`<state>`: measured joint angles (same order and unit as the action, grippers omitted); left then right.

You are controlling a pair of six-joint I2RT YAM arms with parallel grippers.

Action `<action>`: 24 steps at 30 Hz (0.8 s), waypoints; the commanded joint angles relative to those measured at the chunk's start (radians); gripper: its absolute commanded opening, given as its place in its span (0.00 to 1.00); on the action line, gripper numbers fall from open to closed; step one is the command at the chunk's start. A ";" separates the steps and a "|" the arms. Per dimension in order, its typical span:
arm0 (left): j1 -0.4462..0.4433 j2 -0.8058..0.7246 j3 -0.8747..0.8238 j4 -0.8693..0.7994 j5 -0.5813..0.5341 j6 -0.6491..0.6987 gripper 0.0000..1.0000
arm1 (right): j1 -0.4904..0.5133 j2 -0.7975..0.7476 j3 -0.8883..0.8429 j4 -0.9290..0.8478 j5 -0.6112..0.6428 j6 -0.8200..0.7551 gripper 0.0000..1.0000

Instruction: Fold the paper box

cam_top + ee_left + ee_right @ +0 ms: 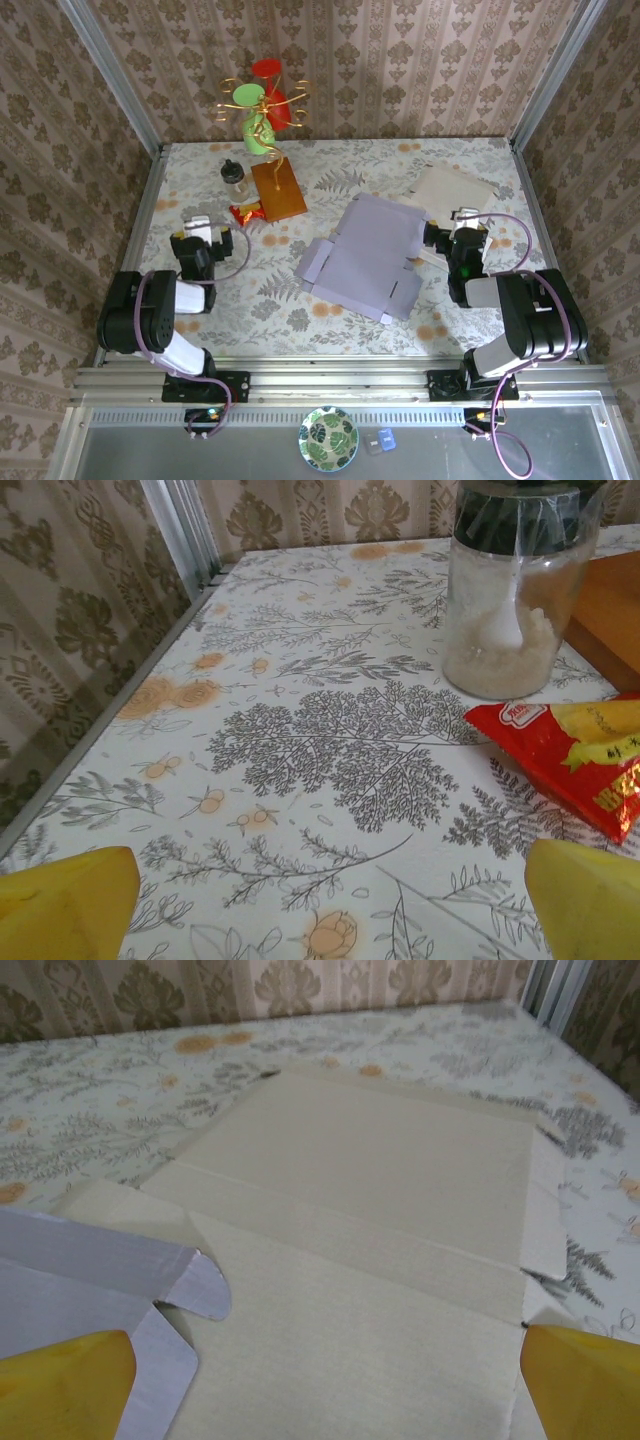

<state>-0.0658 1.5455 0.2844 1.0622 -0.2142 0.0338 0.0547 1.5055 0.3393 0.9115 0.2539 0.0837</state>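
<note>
The lavender paper box blank (365,262) lies flat and unfolded, its corner overlapping the near-left of the cream cardboard sheet (350,1190). The right end effector (320,1390), fingers apart, hovers over that sheet's near edge. The left end effector (325,910), also apart, sits well left of it. Best to pin the lavender base, then lift one flap along its crease.

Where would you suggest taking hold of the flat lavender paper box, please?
I would take the rounded flap on the right edge of the lavender paper box, coming low from the right with the open right gripper. The sheet lies flat, so only an edge offers a hold, and this flap overlaps the beige cardboard.
</note>
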 commanded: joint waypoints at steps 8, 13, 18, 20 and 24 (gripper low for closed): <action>-0.195 -0.340 0.011 -0.120 -0.323 0.151 1.00 | 0.103 -0.353 0.061 -0.204 0.204 -0.121 1.00; -0.321 -0.543 0.302 -0.715 -0.532 0.008 1.00 | 0.188 -0.524 0.434 -0.711 0.294 -0.093 1.00; -0.121 -0.608 0.556 -1.459 0.031 -0.709 1.00 | 0.121 -0.512 0.723 -1.486 0.291 0.671 1.00; -0.098 -0.622 0.516 -1.465 0.158 -0.823 0.96 | 0.080 -0.539 0.708 -1.431 0.041 0.590 1.00; -0.247 -0.600 0.532 -1.633 0.179 -0.927 0.89 | 0.164 -0.515 0.813 -1.753 0.011 0.758 0.88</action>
<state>-0.2440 0.9115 0.8322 -0.2977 -0.2127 -0.6846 0.1696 0.9573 1.1011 -0.4698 0.3813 0.6319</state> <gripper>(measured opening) 0.904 0.911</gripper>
